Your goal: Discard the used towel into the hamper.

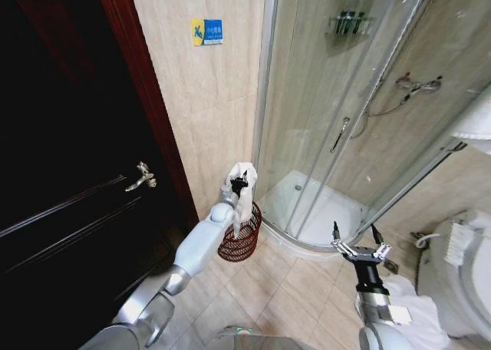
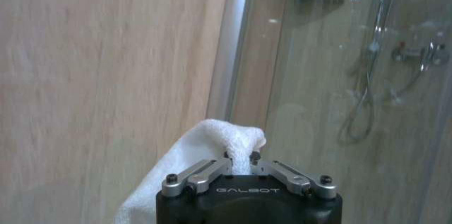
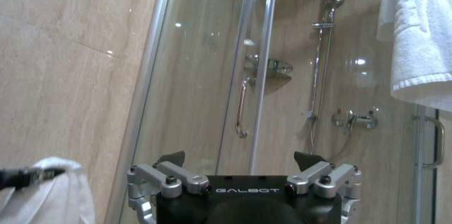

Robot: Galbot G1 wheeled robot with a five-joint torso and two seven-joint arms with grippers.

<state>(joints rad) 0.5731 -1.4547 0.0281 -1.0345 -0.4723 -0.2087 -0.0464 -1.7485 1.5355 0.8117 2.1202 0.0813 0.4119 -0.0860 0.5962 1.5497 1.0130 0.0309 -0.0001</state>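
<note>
The white towel is gripped by the left hand, its fingers clenched on a bunched fold, and is held hanging just above the hamper. The hamper is set on the tiled floor against the wall, beside the glass shower enclosure. The right hand is held released, fingers spread, nearer the robot and well apart from the hamper.

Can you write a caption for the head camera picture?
Left hand holds a white towel above the reddish-brown wire hamper.
</note>
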